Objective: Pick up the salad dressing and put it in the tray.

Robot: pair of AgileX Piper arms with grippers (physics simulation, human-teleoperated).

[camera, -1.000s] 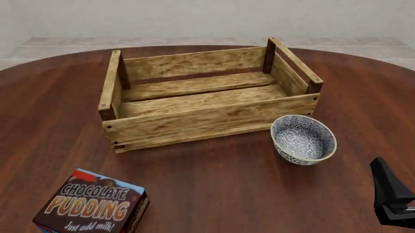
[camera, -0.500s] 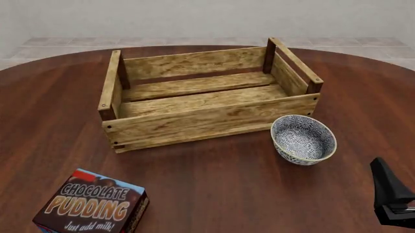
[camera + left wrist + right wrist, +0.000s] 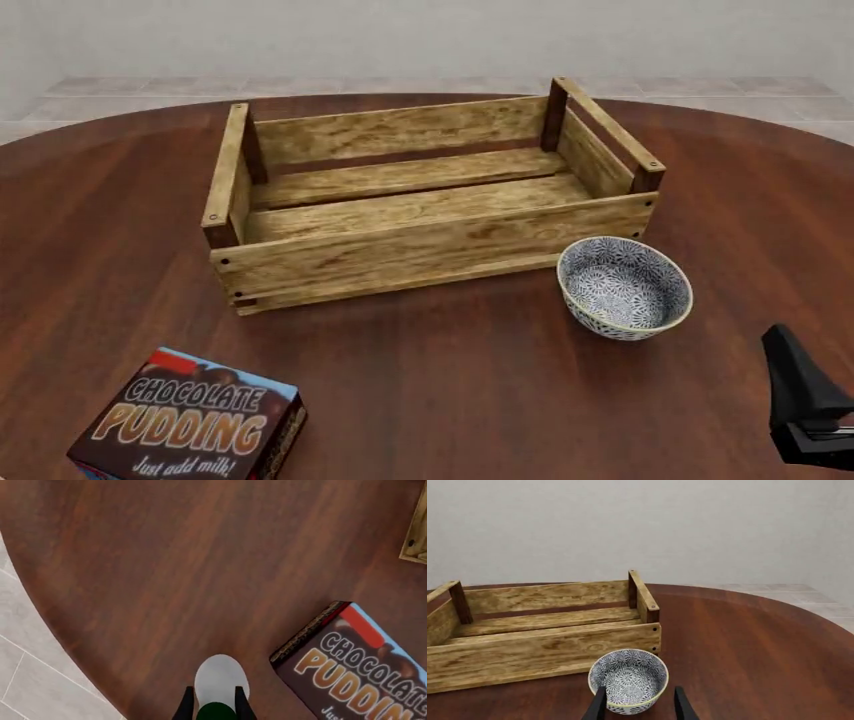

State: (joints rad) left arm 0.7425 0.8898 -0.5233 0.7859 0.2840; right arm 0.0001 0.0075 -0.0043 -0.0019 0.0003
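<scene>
The salad dressing [image 3: 219, 679], a white bottle with a dark green cap, shows only in the left wrist view, seen from above, near the table's rounded edge. My left gripper [image 3: 215, 706] has a finger on each side of its cap and upper body and is shut on it. Neither shows in the front view. The tray [image 3: 427, 205], a light-wood slatted crate, stands empty at the table's middle back; it also shows in the right wrist view [image 3: 540, 630]. My right gripper [image 3: 639, 707] is open and empty, near the table's front right [image 3: 797, 375].
A brown chocolate pudding box [image 3: 187, 420] lies at the front left, beside the bottle in the left wrist view [image 3: 353, 665]. A blue-and-white patterned bowl [image 3: 623, 287] stands by the crate's front right corner, just ahead of my right gripper [image 3: 627, 679]. Tiled floor [image 3: 27, 680] lies beyond the table edge.
</scene>
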